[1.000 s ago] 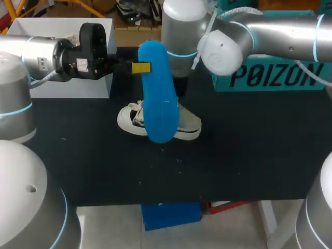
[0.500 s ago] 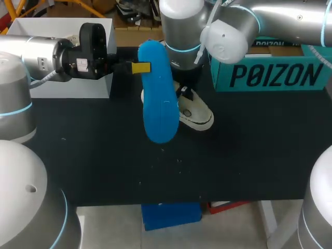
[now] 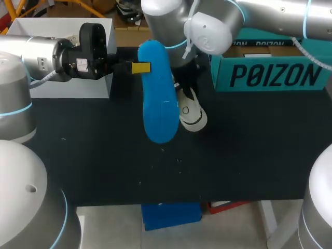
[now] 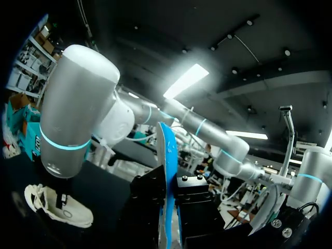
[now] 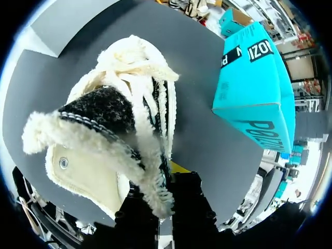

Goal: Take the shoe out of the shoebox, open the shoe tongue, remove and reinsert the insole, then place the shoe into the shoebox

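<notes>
Left gripper (image 3: 139, 68) is clamped on the blue insole (image 3: 158, 98), pinching it near its far end. One yellow tip shows against the insole's edge in the head view. The insole is held in the air over the middle of the black table (image 3: 233, 166), long axis running toward the table's front edge. In the left wrist view the insole (image 4: 167, 171) is seen edge-on, sandwiched between the two black fingers of the left gripper (image 4: 169, 207), both sides in contact.

Right gripper (image 3: 182, 88) comes in from the right and sits past the middle, just behind the insole. It is pinching the shoe (image 3: 191, 113) at the fleece collar. In the right wrist view the collar trim runs down between the fingers of the right gripper (image 5: 165, 207), with one yellow tip showing beside it. The shoe (image 5: 104, 129) is cream with white laces and dark lining, toe pointing away from the gripper. Can't tell whether the toe touches the table. In the left wrist view the shoe (image 4: 57, 205) sits directly under the right arm's wrist.

The shoe is outside the teal shoebox (image 3: 270, 72). The box sits near it at the back right of the table, top open, also seen in the right wrist view (image 5: 254, 88). A white box (image 3: 57, 57) sits back left, behind the left arm.
</notes>
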Motion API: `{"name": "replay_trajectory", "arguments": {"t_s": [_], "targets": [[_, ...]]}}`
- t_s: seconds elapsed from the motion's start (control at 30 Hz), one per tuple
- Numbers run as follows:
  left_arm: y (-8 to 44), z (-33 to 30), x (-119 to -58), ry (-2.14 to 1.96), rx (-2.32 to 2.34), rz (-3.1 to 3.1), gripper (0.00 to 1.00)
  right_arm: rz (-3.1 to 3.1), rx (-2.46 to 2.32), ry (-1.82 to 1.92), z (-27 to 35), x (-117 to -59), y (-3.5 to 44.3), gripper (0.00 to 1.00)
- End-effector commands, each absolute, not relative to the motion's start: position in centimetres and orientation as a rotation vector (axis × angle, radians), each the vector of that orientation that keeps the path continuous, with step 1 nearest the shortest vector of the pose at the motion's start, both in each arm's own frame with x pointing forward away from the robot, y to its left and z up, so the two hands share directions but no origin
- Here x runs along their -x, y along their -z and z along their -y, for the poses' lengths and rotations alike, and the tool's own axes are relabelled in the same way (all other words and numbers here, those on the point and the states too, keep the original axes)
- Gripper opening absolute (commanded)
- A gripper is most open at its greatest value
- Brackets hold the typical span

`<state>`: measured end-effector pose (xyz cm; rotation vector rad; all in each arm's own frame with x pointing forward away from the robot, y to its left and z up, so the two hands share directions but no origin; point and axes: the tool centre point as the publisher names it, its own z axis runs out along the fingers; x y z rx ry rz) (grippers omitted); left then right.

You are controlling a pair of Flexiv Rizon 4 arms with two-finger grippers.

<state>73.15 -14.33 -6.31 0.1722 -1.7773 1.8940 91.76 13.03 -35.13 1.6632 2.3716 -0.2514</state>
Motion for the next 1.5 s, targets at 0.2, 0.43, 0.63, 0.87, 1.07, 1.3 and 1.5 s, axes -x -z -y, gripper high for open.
{"name": "replay_trajectory", "arguments": {"t_s": [0.2,0.43,0.63,0.87,1.07,1.3,1.5], "targets": [[6.4,14.4,-73.1,-1.896,-0.173,1.779,0.0,-1.695,-2.421,0.256,-12.9,-91.3,34.6,0.0],[6.4,14.4,-73.1,-1.896,-0.173,1.779,0.0,-1.679,-2.482,0.179,-13.6,-90.9,34.8,0.0],[6.4,14.4,-73.1,-1.896,-0.173,1.779,0.0,-1.759,-2.437,0.128,-15.0,-90.3,35.0,0.0],[6.4,14.4,-73.1,-1.896,-0.173,1.779,0.0,-1.839,-2.389,0.094,-16.7,-89.3,35.2,0.0],[6.4,14.4,-73.1,-1.896,-0.173,1.779,0.0,-1.882,-2.363,0.064,-17.7,-88.6,34.9,0.0],[6.4,14.4,-73.1,-1.896,-0.173,1.779,0.0,-1.928,-2.359,0.028,-18.9,-87.4,35.3,0.0],[6.4,14.4,-73.1,-1.896,-0.173,1.779,0.0,-1.986,-2.34,0.001,-19.7,-86.9,36.5,0.0]]}}
